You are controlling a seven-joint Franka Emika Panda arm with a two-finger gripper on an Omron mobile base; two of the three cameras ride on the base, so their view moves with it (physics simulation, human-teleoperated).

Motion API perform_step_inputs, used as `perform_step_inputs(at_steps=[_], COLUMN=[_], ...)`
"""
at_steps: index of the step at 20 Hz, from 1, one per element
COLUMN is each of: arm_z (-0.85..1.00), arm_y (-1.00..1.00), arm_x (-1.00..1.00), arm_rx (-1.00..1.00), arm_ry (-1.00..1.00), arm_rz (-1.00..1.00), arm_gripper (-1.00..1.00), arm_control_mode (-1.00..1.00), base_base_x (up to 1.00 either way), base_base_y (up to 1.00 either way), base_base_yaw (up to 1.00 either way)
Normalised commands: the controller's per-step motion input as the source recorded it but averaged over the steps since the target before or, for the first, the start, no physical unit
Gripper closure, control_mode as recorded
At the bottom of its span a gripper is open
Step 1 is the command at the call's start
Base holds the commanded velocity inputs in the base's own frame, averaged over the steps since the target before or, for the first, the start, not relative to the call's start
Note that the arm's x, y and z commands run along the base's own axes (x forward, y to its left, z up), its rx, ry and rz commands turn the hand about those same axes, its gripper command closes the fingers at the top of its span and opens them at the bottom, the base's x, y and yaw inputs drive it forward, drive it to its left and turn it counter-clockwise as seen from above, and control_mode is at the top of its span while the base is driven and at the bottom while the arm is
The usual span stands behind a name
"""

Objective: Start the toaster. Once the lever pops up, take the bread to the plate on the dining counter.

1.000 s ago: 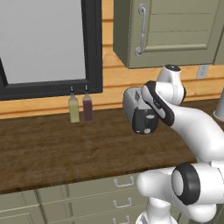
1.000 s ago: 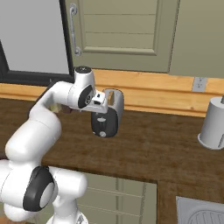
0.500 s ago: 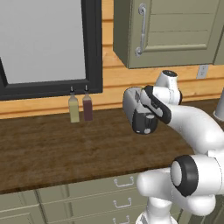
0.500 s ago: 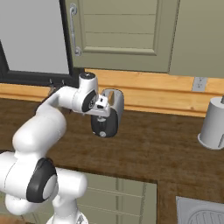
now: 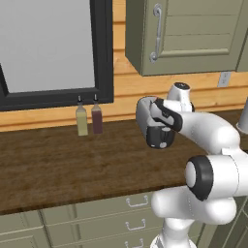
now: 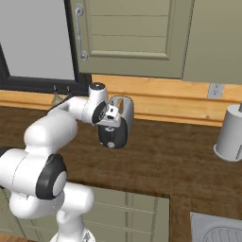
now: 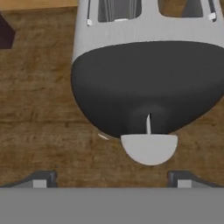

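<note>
Centre of the hand view: toaster (image 7: 148,83), seen end-on, its glossy black end panel bulging toward the camera w/ a thin pale lever slot running down to a rounded pale-grey lever tab (image 7: 149,148) at lower centre. Silver-grey body w/ two top slots sits along the top edge of the frame; can't tell if bread is inside. Gripper (image 7: 111,179) at the bottom: two dark fingertips (image 7: 40,178) set wide apart, one lower left and one lower right, nothing between them but wood countertop (image 7: 39,113). Lever tab lies between the tips, a bit above them, not touching either.

Left base view: toaster (image 5: 154,121) at mid-frame right, standing on the dark-brown counter (image 5: 58,164) near the back wall, arm wrist just beside its right side & partly hiding it. Two small bottles, one pale yellow-green (image 5: 82,118) and one dark red-brown (image 5: 97,117), stand side by side at centre left, under the black window frame (image 5: 102,53). Olive cabinet door w/ metal handle (image 5: 156,34) upper right.

Right base view: toaster (image 6: 116,125) just left of centre, black end facing the camera, wrist against its left side. Grey paper towel roll on a holder at the right edge on the same counter. Sink corner (image 6: 215,230) at lower right.
</note>
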Motion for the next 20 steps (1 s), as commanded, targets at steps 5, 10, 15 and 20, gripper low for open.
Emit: perform_step_inputs(at_steps=[5,10,15,20], arm_z=[-0.31,-0.15,-0.05,-0.21], arm_y=[0.00,0.00,0.00,0.00], arm_x=[0.21,0.10,0.16,0.05], arm_rx=[0.00,0.00,0.00,0.00], arm_ry=[0.00,-0.01,-0.01,0.00], arm_rz=[0.00,-0.01,-0.02,-0.01], arm_gripper=[-1.00,-1.00,-1.00,-1.00], arm_control_mode=[-1.00,-1.00,-1.00,-1.00], base_base_x=[0.00,0.00,0.00,0.00], base_base_y=[0.00,0.00,0.00,0.00], base_base_yaw=[0.00,0.00,0.00,0.00])
